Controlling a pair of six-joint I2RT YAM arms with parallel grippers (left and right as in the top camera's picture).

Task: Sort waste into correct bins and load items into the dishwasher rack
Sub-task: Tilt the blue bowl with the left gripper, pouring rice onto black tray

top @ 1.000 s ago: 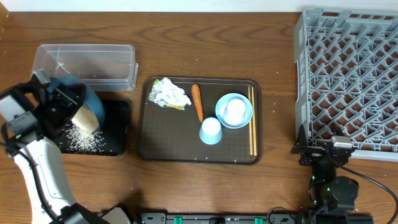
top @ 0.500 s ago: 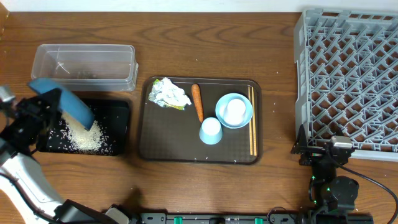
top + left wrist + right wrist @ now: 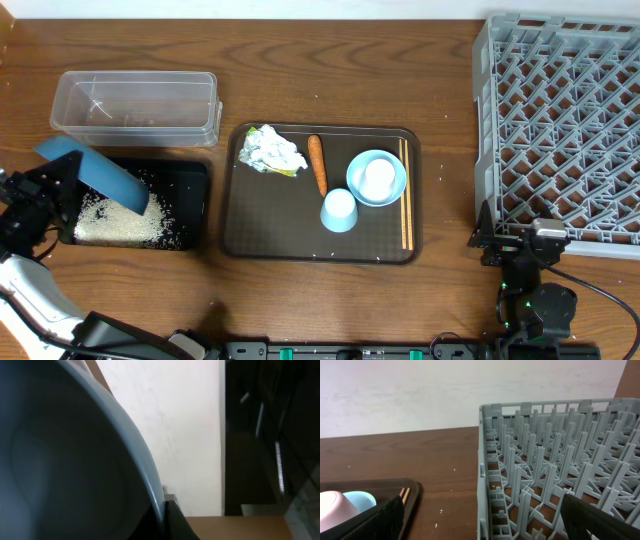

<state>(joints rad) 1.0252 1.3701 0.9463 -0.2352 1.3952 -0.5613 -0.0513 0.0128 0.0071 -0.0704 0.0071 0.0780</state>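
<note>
Left pincer [image 3: 60, 185] pinches the rim of the large blue bowl [image 3: 98, 174], held tilted above rice [image 3: 115, 222] in the black tray [image 3: 190, 198], just beside the clear tub [image 3: 140, 100]. Right pincer [image 3: 480, 510], spread and empty, faces the grey rack [image 3: 560, 460] on the table [image 3: 330, 80].

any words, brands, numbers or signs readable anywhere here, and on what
No text can be read in any view.
Wrapper: its yellow-green label is too small and crumpled to read.
Tub and rack: no markings show.
</note>
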